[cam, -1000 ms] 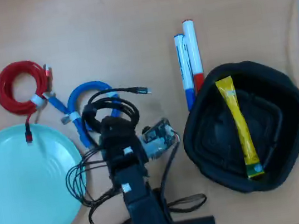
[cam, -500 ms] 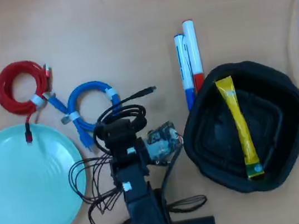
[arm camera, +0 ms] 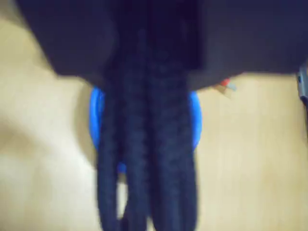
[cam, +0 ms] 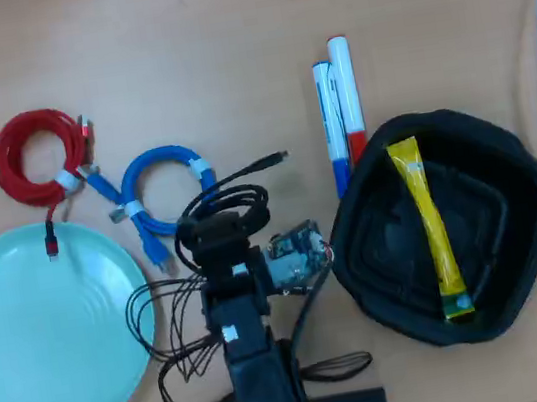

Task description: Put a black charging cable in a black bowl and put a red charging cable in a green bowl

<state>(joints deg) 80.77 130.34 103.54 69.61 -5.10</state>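
Beside the deep matte black bowl (cam: 444,225), my jaws clench the coiled thin black cable (cam: 224,206), which I should carry rightward, clearing the rim.

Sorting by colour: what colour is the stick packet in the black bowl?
Yellow packet with a green end, clearest in the overhead view.

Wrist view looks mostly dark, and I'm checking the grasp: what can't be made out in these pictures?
- End effector: overhead, the arm's own body covers its jaws; whether they are closed cannot be told.
- Black charging cable: wrist view, blurred strands fill the middle; the grip point is lost in the dark mass above.
- Blue cable: wrist view, mostly hidden behind those strands.
- Black bowl: absent from the wrist view.
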